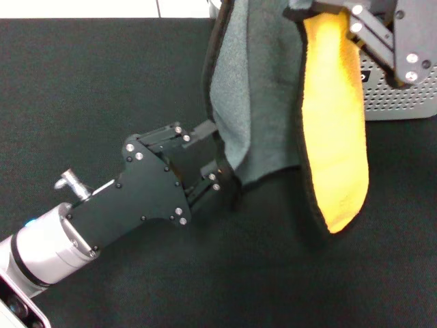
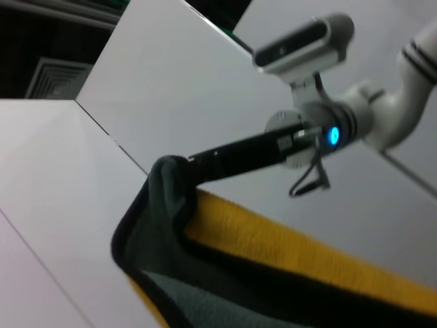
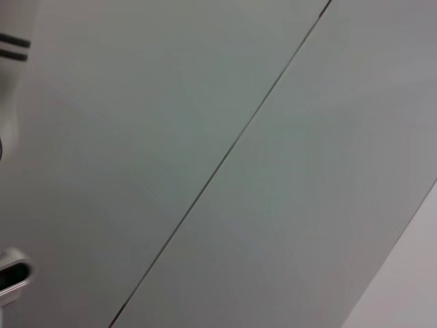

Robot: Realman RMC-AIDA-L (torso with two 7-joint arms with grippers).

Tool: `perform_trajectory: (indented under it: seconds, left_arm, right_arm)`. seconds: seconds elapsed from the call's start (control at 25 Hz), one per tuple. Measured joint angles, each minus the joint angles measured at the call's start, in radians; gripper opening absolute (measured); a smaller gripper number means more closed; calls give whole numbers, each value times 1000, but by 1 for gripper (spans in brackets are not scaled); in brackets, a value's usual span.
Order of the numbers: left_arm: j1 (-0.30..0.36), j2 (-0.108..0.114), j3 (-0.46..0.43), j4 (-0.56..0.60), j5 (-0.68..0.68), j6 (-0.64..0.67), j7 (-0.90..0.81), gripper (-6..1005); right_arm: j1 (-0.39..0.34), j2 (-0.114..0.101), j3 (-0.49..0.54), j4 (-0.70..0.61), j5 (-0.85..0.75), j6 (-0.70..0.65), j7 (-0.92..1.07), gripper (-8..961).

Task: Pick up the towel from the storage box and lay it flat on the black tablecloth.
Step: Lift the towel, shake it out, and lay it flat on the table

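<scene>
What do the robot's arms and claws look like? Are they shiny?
The left gripper is flat matte black plates dotted with small silver screws, on a shiny silver-and-white round wrist with a little metal knob. The right gripper is black too, with silver screws and a grey plate. In the left wrist view, its arm looks white, with a glowing blue light, a thin black cable and a small camera.

Left arm comes in low from the near left, forearm angled toward centre. Left claw [image 1: 215, 154] has its fingers [image 1: 205, 128] spread apart around the towel's [image 1: 256, 96] lower hanging edge, not visibly clamped. Right arm is raised at the far right. Right claw [image 1: 341, 20] is pinched on the towel's top edge, with the cloth hanging from it.
</scene>
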Motion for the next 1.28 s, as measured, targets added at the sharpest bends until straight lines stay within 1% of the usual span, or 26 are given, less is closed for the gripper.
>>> perform_trajectory:
  seconds: [0.28,0.52,0.76,0.88,0.92,0.96,1.0,1.08,1.2,1.24,1.28]
  left_arm:
    - [24,0,-3,9,-47,14,279,365]
    - [41,0,-3,2,-126,12,600,365]
    - [41,2,-3,-1,-235,-32,798,364]
    - [32,2,-3,-1,-286,-54,816,364]
    - [26,3,-3,-1,-310,-54,782,364]
    - [18,4,-3,4,-355,-45,661,364]
    - [18,4,-3,4,-355,-45,661,364]
    - [13,5,-3,16,-395,-22,464,364]
    - [12,12,-3,45,-440,-6,50,364]
    - [12,19,-3,62,-457,-12,-126,364]
    - [12,31,-3,77,-465,-23,-280,364]
  right_arm:
    - [-17,0,54,-59,4,15,46,14]
    - [-17,0,96,-90,15,28,85,14]
    - [-9,0,143,-141,37,38,141,14]
    - [2,0,163,-164,39,43,176,14]
    - [6,0,168,-168,39,46,186,14]
    - [6,0,168,-168,39,46,186,14]
    - [11,0,175,-173,38,50,202,14]
    - [14,0,177,-175,37,56,213,14]
    - [16,0,175,-171,34,61,220,14]
    - [16,0,174,-169,32,61,221,14]
    - [16,0,173,-167,31,61,223,14]
